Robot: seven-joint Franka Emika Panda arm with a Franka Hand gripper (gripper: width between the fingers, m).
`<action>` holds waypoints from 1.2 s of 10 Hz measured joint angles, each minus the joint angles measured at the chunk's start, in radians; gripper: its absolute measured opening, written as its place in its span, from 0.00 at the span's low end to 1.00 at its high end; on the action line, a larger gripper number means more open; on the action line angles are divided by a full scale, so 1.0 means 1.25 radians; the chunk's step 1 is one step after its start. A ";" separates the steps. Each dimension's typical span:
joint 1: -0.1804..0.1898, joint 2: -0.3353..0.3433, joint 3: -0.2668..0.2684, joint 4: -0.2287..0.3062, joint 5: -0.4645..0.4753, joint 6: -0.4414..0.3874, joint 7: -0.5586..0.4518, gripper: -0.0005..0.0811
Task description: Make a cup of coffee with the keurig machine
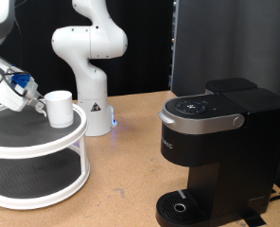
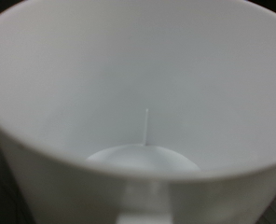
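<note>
In the exterior view the pincer (image 1: 36,102) is at the picture's left, reaching in from the upper left corner above a white two-tier round shelf (image 1: 36,156). Its tip meets the left side of the cup (image 1: 60,107), a plain white mug that stands upright on the dark top tier of that shelf, near the tier's right edge. The fingers themselves are too small and too crowded against the mug to tell how far apart they are, and whether they clasp the cup wall cannot be told from either view.

The wrist view is filled almost wholly by the cup (image 2: 138,103), seen from very close: its pale inner wall curves around, and a lighter round patch of the bottom shows low in the picture. No finger is seen there.

The keurig machine (image 1: 220,142) stands well apart from the cup, on the wooden table (image 1: 131,180) at the exterior view's right. It is black and boxy, with a silver-rimmed top and a grey curved handle on the lid, which is down. Its round drip tray (image 1: 183,205) at the base carries nothing.

Behind the shelf, near the top middle, a second white robot arm (image 1: 88,57) stands on the table, a small blue light glowing at its foot
</note>
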 joint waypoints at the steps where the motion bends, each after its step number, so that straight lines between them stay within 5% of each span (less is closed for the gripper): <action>1: 0.000 0.000 0.000 0.000 0.000 0.001 0.000 0.29; 2: 0.000 0.000 0.000 -0.001 0.000 0.010 0.002 0.29; 3: 0.000 0.000 0.000 -0.003 0.007 0.020 0.002 0.10; 7: 0.000 -0.015 0.001 0.001 0.051 -0.020 0.030 0.10; 12: -0.015 -0.136 0.048 0.008 0.032 -0.107 0.203 0.10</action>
